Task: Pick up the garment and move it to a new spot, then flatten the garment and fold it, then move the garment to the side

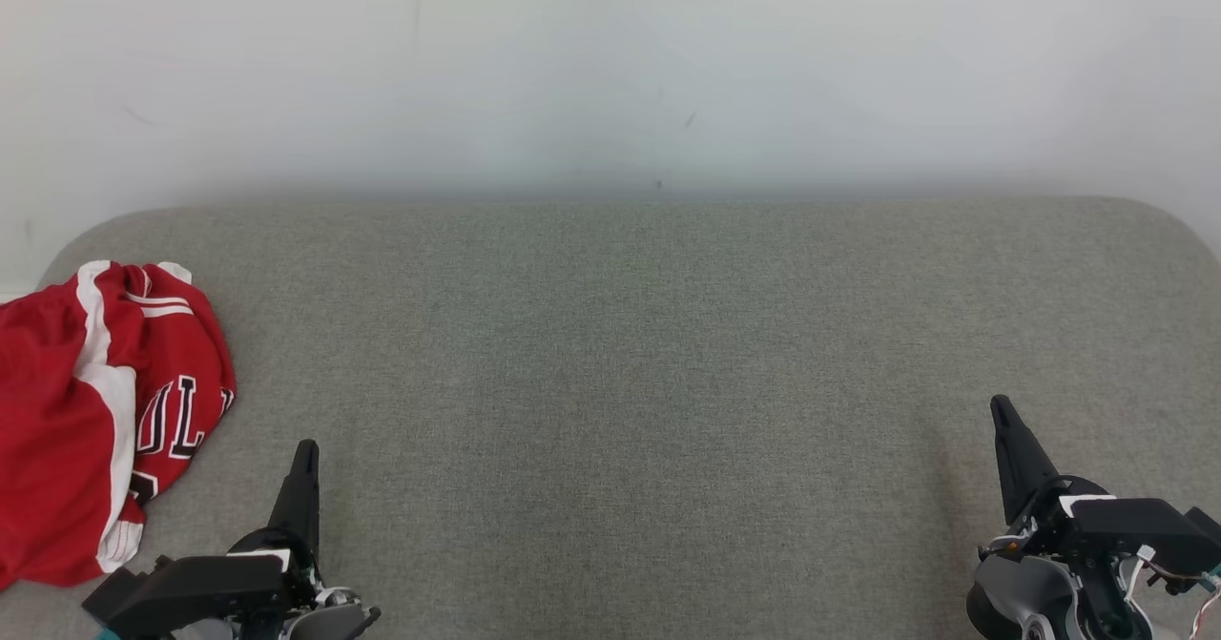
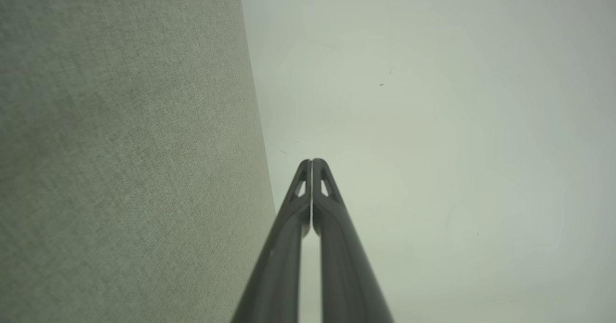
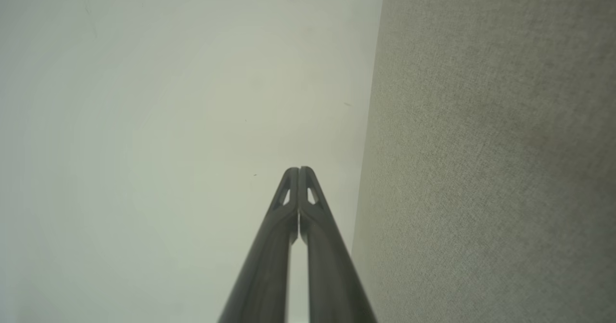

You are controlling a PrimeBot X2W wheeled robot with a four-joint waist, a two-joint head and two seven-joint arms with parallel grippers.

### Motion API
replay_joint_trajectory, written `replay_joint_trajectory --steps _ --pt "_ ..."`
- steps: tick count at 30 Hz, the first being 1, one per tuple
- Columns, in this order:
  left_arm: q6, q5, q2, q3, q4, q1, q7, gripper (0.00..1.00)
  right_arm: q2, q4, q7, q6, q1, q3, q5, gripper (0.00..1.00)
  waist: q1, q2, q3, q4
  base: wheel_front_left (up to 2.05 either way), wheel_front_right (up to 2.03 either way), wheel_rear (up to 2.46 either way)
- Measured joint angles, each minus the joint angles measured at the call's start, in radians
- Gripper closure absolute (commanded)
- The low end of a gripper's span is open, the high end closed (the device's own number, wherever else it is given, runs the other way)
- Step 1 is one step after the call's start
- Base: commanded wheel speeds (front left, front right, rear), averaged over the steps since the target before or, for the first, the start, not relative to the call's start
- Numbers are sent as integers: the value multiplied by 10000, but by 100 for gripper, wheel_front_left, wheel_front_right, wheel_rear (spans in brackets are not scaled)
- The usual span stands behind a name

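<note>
A crumpled red garment [image 1: 86,411] with white stripes and dark lettering lies bunched at the far left edge of the grey fabric surface [image 1: 630,382], partly cut off by the frame. My left gripper [image 1: 306,449] hovers at the lower left, just right of the garment and apart from it, shut with nothing in it. At the lower right, far from the garment, my right gripper [image 1: 999,403] is also shut and empty. The left wrist view shows the left gripper [image 2: 312,161] with its tips pressed together. In the right wrist view the right gripper [image 3: 298,169] is likewise closed.
The grey fabric surface has rounded far corners and ends at a pale wall [image 1: 610,68] behind it. The wall [image 2: 433,121] and the surface [image 2: 120,145] also appear in the left wrist view, and again wall [image 3: 168,96] and surface [image 3: 495,145] in the right wrist view.
</note>
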Motion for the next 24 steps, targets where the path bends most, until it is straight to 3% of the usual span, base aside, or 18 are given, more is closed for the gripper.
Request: replay_joint_trajectory --steps 24 --pt "0 0 0 2 0 0 0 100 0 0 0 2 0 0 -2 100 0 -1 0 0 0 0 0"
